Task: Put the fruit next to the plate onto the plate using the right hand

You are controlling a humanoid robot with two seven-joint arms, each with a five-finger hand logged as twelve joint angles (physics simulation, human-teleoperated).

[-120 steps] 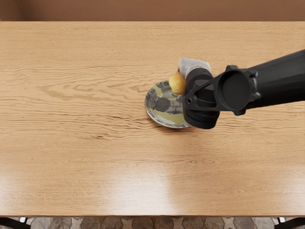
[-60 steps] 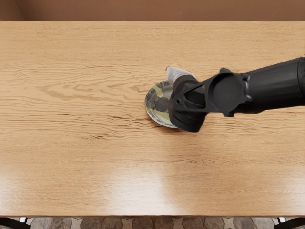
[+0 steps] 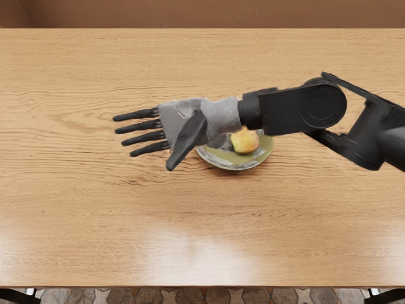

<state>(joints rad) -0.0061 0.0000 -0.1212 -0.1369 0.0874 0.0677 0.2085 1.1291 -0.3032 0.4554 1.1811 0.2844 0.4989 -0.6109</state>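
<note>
right arm (image 3: 297, 109) comes in from the right edge: dark upper section angles up-left to a round joint disc (image 3: 323, 106), then the forearm runs roughly level leftward over the worktop (image 3: 95, 209). At its end the robot hand (image 3: 174, 126) is fully open. The four fingers (image 3: 136, 126) are straight, fanned slightly apart and pointing left, and the thumb (image 3: 183, 144) is splayed down-left toward the near edge. Grey back of the hand faces the camera, with nothing in it and nothing at the fingertips. The fruit (image 3: 245, 140) is yellow with a reddish blush and roundish. It sits on the plate (image 3: 221, 159), on the wrist side of the robot hand, just below the grey wrist cuff and the black forearm. Can't tell whether the forearm touches the fruit or clears it, since they overlap from this angle. The plate lies behind the thumb base: the thumb crosses its left rim in the picture and the wrist hides the far rim. The fruit is right of centre in the visible part of the plate, wholly inside the rim. Plate interior reads yellow-green, and the rim is greyish with a pattern too small to make out. Any marking on the plate, robot hand or arm is too small to read.
</note>
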